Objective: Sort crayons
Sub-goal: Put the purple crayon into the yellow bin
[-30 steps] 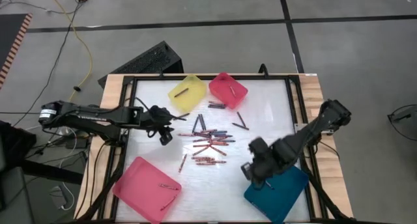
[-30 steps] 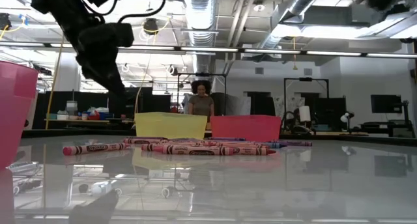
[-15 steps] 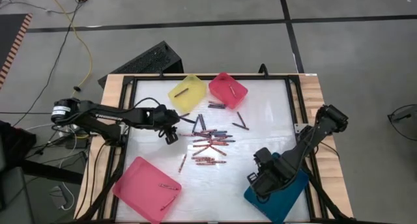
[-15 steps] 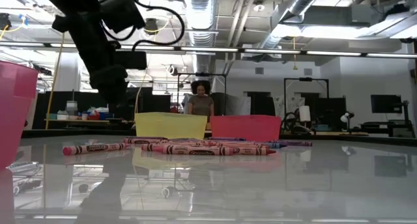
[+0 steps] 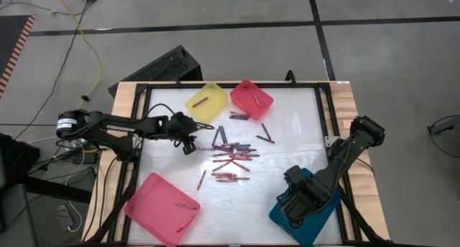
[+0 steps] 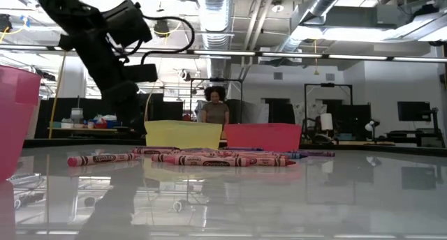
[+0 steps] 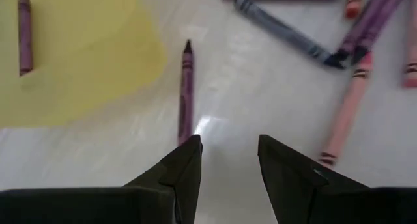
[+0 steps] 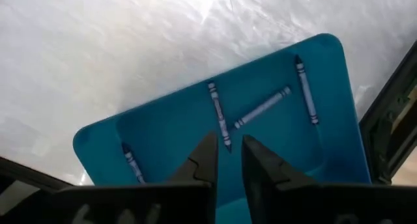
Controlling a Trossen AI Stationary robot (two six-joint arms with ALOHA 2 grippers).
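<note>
Several crayons (image 5: 230, 157) lie loose in the middle of the table, pink and dark ones mixed; the low view shows them in a row (image 6: 209, 158). My left gripper (image 5: 188, 143) stands open at the pile's left side, tilted down. In its wrist view a dark maroon crayon (image 7: 186, 94) lies just ahead of the left gripper (image 7: 228, 149), beside the yellow tray (image 7: 71, 61); nothing is between the fingers. My right gripper (image 5: 300, 202) points down over the teal tray (image 5: 320, 217), slightly open (image 8: 228, 152) and holding nothing. Several blue-grey crayons (image 8: 219, 123) lie in that tray.
The yellow tray (image 5: 205, 102) and a small pink tray (image 5: 251, 98) stand at the far edge, each with a crayon in it. A larger pink tray (image 5: 162, 207) sits at the near left. A black frame (image 5: 140, 132) rims the table. A person stands in the room behind (image 6: 215, 107).
My left gripper has moved down and toward the crayon pile, rolling a little as it went. My right gripper has moved toward the table's near right, from the teal tray's edge to a place over the tray.
</note>
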